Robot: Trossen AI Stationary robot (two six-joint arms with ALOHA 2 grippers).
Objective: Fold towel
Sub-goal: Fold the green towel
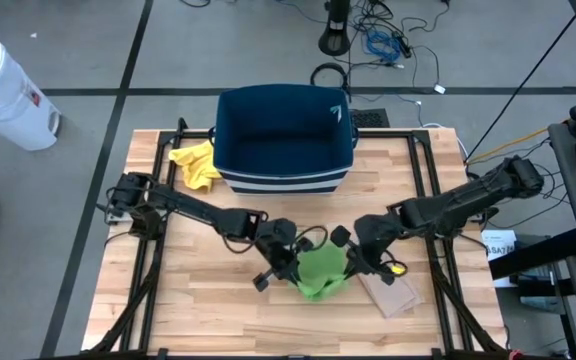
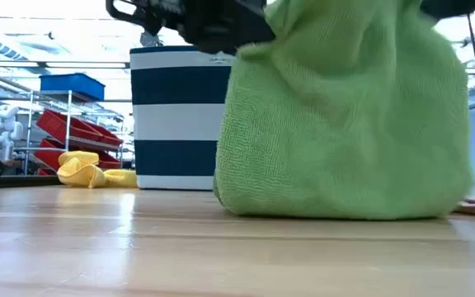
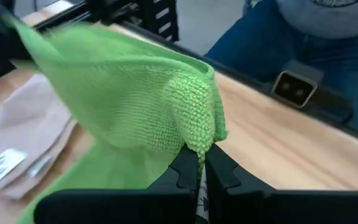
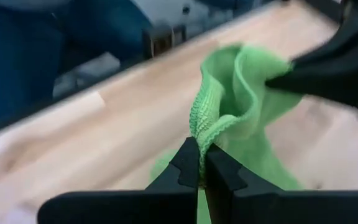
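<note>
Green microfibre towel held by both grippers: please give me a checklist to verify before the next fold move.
1. Left gripper shut on the green microfibre towel: ok.
2. Right gripper shut on the towel's edge: ok.
3. Towel's lower part resting on the wooden table: ok.
4. Towel apart from the navy and white striped basket: ok.
5. Towel apart from the flat folded beige cloth: cannot tell.
6. Yellow cloth out of the way, beside the basket: ok.

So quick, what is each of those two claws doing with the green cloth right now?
Left gripper: shut, pinching an edge of the green towel.
Right gripper: shut, pinching another edge of the same towel, which is lifted between them.
</note>
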